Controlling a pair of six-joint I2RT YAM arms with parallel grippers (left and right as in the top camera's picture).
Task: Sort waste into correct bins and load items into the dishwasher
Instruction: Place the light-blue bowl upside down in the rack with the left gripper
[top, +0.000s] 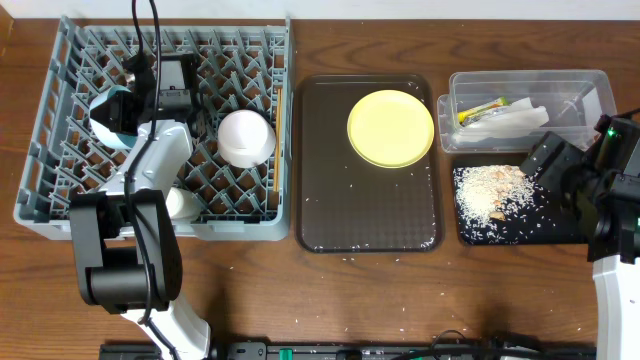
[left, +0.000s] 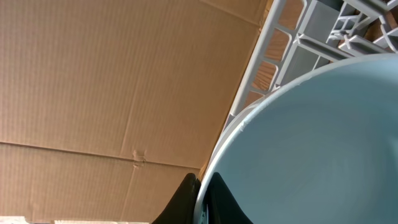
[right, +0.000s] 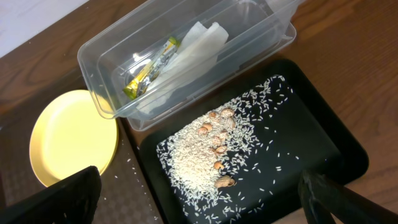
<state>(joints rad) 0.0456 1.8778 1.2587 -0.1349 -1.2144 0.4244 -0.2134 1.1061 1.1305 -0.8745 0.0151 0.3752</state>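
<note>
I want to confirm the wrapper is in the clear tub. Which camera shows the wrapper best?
The right wrist view: the wrapper lies close and sharp inside the clear tub, beside the napkin. Overhead shows it only as a small streak. The left wrist view misses it, showing a blue bowl.

One dish rack (top: 250, 216), one yellow plate (top: 391, 128), one light blue bowl (top: 107, 116), one white bowl (top: 246, 137), one white cup (top: 183, 205), one brown tray (top: 330, 200), one clear tub (top: 592, 84), one black tray (top: 560, 232), one wrapper (top: 483, 110), one napkin (top: 516, 122).
</note>
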